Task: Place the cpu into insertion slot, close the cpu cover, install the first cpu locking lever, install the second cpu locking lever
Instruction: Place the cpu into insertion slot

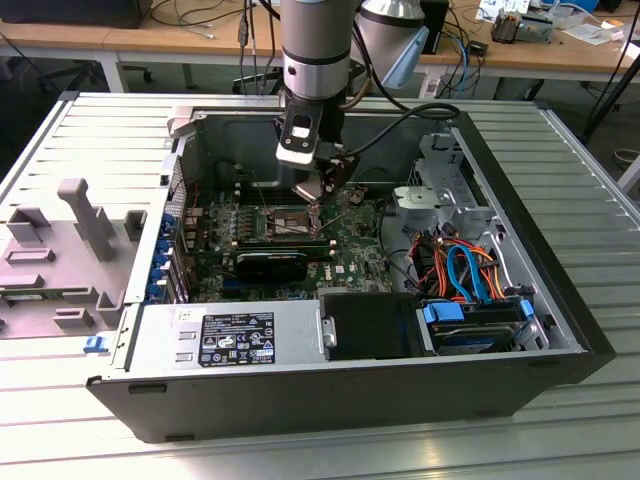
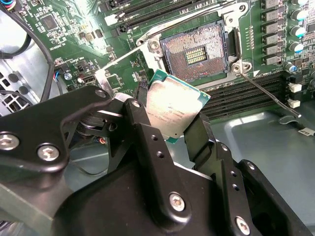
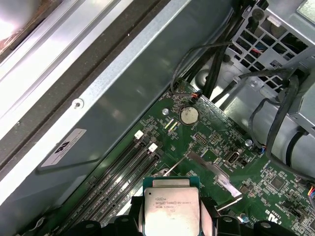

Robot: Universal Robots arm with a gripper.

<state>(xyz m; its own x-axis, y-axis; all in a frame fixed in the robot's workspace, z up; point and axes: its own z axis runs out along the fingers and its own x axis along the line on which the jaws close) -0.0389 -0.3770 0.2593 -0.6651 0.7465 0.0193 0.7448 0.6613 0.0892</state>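
Silver-grey cpu (image 2: 174,105) sits clamped in the hand (image 2: 170,123), near the insertion slot (image 2: 197,51).

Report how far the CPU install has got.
Done: the gripper has the cpu clamped between its fingers. In hand: it hangs tilted above the green board, short of the insertion slot. Left: the slot is bare and empty, so seating, closing and latching are not yet done.

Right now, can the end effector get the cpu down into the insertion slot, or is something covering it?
Probably yes. The end effector holds the cpu close to the insertion slot, whose contacts lie bare in the second wrist view; the thin locking lever sits off to one side.
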